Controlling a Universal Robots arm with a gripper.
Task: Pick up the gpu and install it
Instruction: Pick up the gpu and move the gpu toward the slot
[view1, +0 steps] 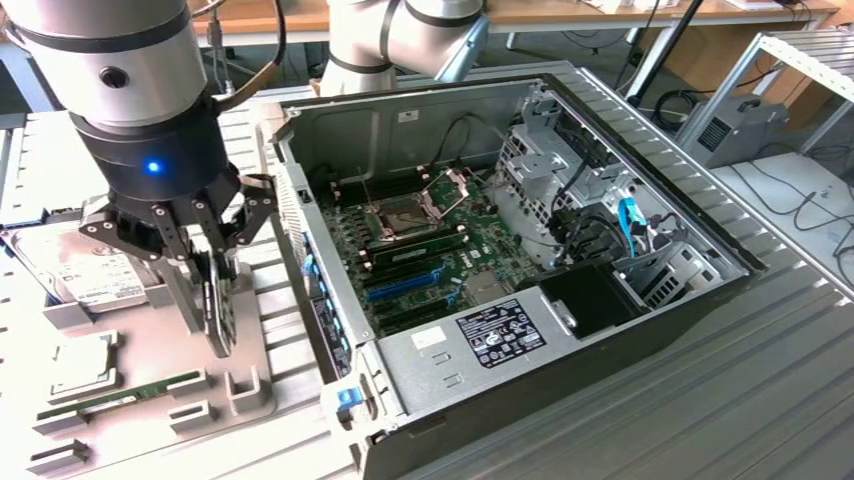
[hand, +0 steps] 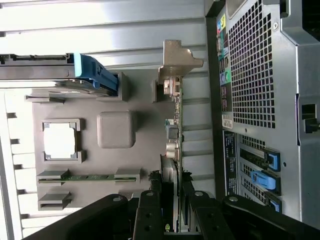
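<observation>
End effector clamped on the gpu

We see the end effector (view1: 211, 250) (hand: 171, 210) grasping the upper edge of the gpu (view1: 222, 310) (hand: 172, 130), which stands on edge at the grey holder tray (view1: 254, 385), beside the open computer case (view1: 400, 95), toward the exterior view's left.

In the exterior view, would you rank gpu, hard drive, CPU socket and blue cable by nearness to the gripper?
1. gpu, between the fingers.
2. hard drive, the exterior view's left.
3. CPU socket, in the case.
4. blue cable, the exterior view's right.
</observation>
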